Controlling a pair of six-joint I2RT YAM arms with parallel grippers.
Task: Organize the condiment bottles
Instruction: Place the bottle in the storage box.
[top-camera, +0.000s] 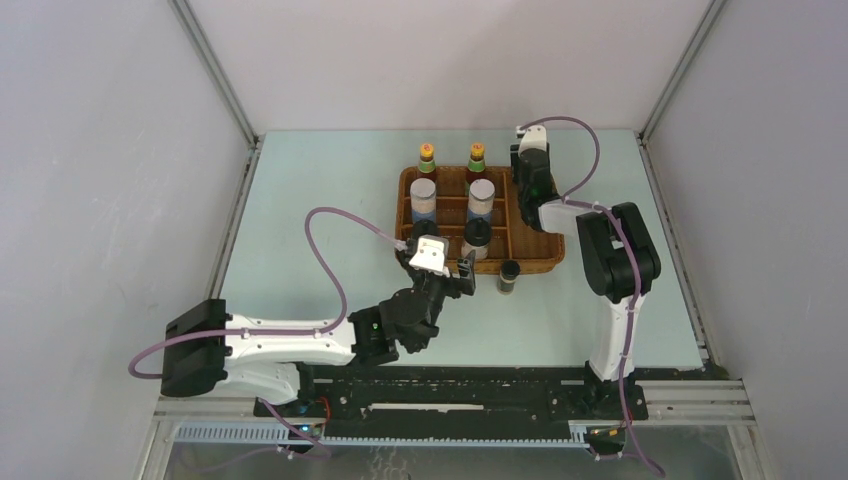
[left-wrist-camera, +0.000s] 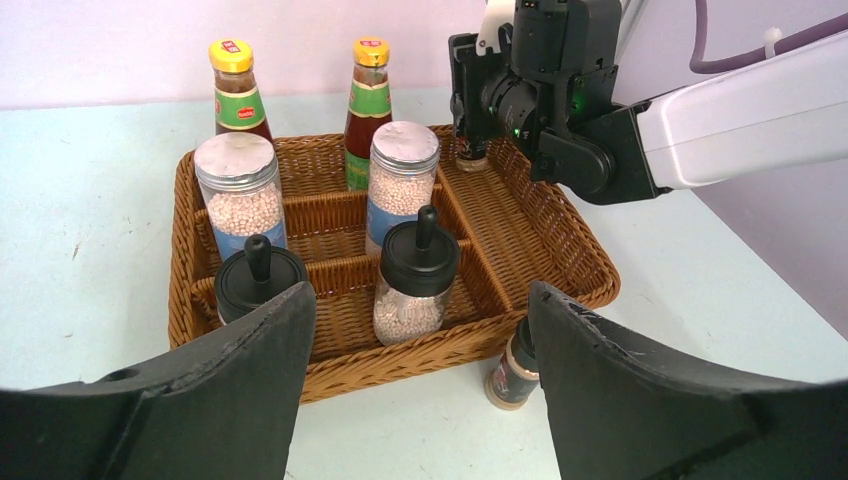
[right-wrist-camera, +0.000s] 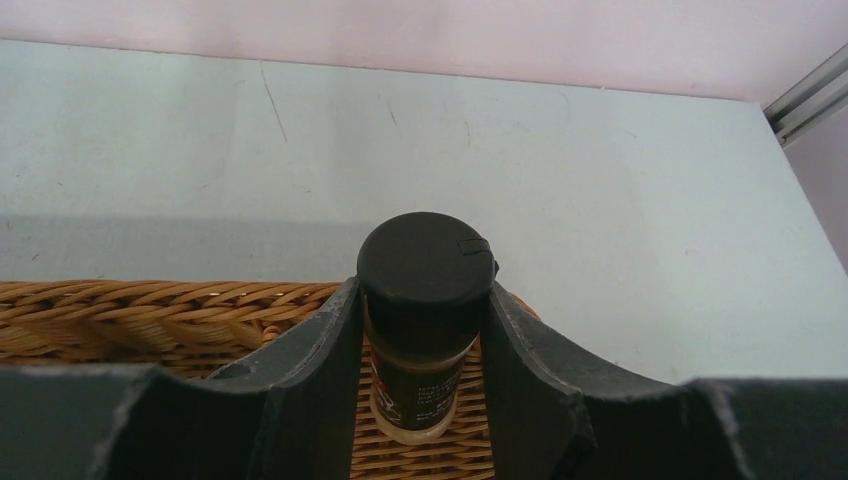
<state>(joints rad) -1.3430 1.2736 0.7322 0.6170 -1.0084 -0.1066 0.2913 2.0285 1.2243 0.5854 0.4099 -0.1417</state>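
One tiny dark bottle (right-wrist-camera: 425, 330), black-capped, was pinched upright by the right gripper (right-wrist-camera: 423, 295) at the tray's (left-wrist-camera: 565, 235) 1 o'clock corner; its twin (top-camera: 508, 277) stood outside at 5 o'clock; the left gripper (left-wrist-camera: 420, 305) hung spread.

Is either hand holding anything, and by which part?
The right hand grips a tiny dark bottle by its black cap. The left hand is open, holding nothing.
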